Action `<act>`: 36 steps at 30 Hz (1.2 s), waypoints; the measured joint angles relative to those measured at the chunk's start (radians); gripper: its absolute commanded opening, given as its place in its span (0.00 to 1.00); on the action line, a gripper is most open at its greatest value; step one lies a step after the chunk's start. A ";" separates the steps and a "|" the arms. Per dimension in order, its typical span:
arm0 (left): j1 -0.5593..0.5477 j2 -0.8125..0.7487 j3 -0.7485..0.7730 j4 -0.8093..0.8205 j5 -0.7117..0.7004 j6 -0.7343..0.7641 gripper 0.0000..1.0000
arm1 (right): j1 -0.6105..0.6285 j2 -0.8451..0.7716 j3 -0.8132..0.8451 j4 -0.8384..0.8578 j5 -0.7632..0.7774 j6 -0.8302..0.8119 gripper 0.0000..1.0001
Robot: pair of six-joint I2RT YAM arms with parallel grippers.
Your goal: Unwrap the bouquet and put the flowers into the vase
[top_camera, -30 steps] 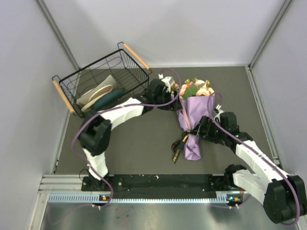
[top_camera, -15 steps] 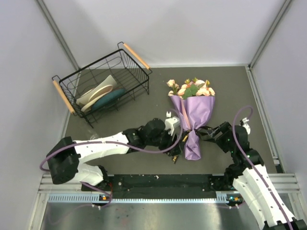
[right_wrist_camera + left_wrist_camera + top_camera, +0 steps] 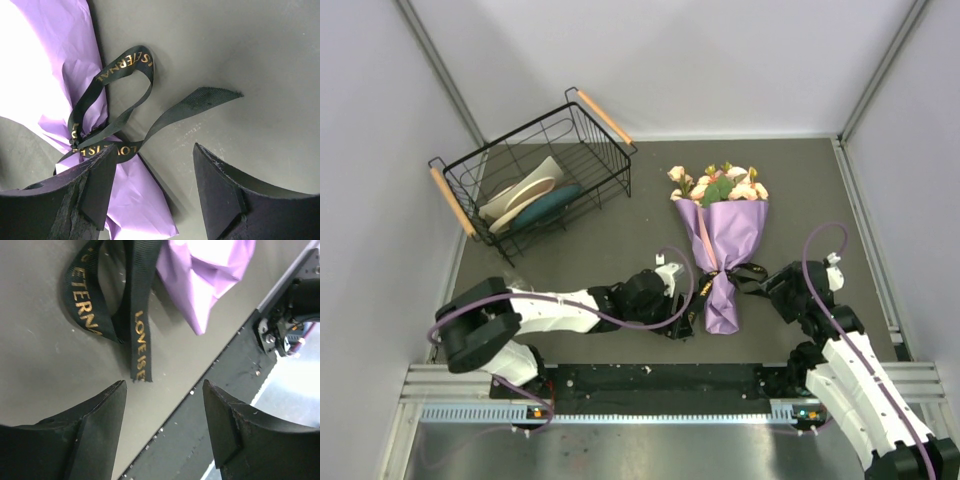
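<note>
Bouquet [image 3: 727, 240] lying flat on the dark table [image 3: 620, 245], right of centre and still wrapped. The purple paper cone has its narrow end toward the arm bases, and the flowers [image 3: 720, 185] are at the far end. A black ribbon [image 3: 125, 70] with gold lettering is tied around the cone's waist; its loops and tails rest on the table on either side.

Left gripper [image 3: 164, 387] is low, just left of the cone's narrow end. Its fingers are spread and empty, with a ribbon tail ending just beyond the fingertips.

Right gripper [image 3: 152, 150] is just right of the knot, fingers likewise parted with nothing between them. A loop and a tail lie ahead of it.

A black wire basket [image 3: 590, 195] stands at far left, well apart.
</note>
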 measured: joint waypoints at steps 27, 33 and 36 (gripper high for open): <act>-0.003 0.167 0.032 0.161 0.003 -0.054 0.38 | -0.003 0.008 -0.044 0.027 -0.022 -0.015 0.62; -0.003 0.208 0.033 0.172 0.003 -0.063 0.29 | -0.003 0.005 -0.054 0.039 -0.031 -0.007 0.58; -0.003 0.217 0.035 0.171 0.002 -0.064 0.14 | -0.003 0.002 -0.072 0.042 -0.031 0.003 0.55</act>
